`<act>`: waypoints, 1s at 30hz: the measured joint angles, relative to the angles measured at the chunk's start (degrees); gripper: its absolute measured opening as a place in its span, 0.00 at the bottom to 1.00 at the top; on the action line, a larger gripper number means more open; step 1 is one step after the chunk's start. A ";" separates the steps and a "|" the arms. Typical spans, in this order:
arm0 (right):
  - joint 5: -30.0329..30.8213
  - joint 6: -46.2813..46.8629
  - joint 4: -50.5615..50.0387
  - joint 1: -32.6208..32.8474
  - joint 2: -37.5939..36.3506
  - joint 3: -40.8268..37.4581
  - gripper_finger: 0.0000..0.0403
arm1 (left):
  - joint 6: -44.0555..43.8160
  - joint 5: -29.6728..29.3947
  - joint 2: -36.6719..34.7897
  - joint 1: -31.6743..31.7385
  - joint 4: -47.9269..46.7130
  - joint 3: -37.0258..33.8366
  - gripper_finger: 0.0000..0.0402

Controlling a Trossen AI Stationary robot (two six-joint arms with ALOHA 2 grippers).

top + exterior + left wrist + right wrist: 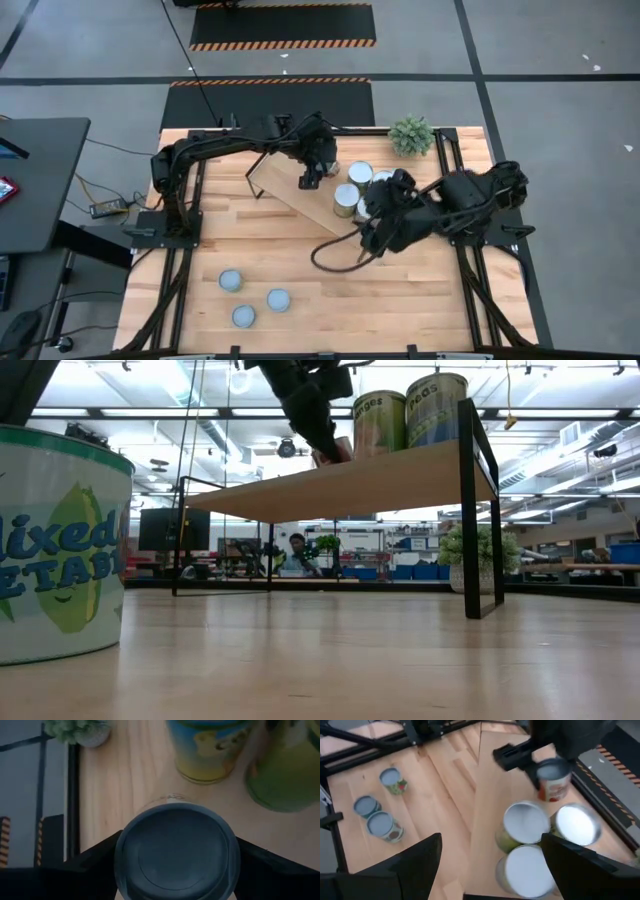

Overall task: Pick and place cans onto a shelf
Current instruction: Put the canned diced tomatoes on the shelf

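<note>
Left claw grips a blue-topped can on the shelf; right claw gapes empty.

Left claw clamped, right claw spread

You see two matte black jointed arms beside the shelf, each trailing black cable, each ending in two flat dark fingers.

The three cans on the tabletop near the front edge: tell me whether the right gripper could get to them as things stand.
Probably yes. The right gripper hovers open and empty by the shelf, and only bare tabletop lies between it and the three cans. The left gripper is busy with a can over the shelf.
</note>
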 joint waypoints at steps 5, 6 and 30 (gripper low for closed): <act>0.70 -2.46 0.47 -0.90 -2.52 0.00 0.86 | 1.56 1.01 0.45 -0.11 -1.48 -0.01 0.74; 1.11 -2.85 0.58 -1.04 -2.87 0.00 0.86 | 1.27 1.01 0.76 -0.11 -1.89 -0.01 0.74; 1.51 -9.30 1.66 -1.78 -3.67 0.02 0.86 | 1.42 -8.15 2.82 -5.18 -0.16 -0.07 0.97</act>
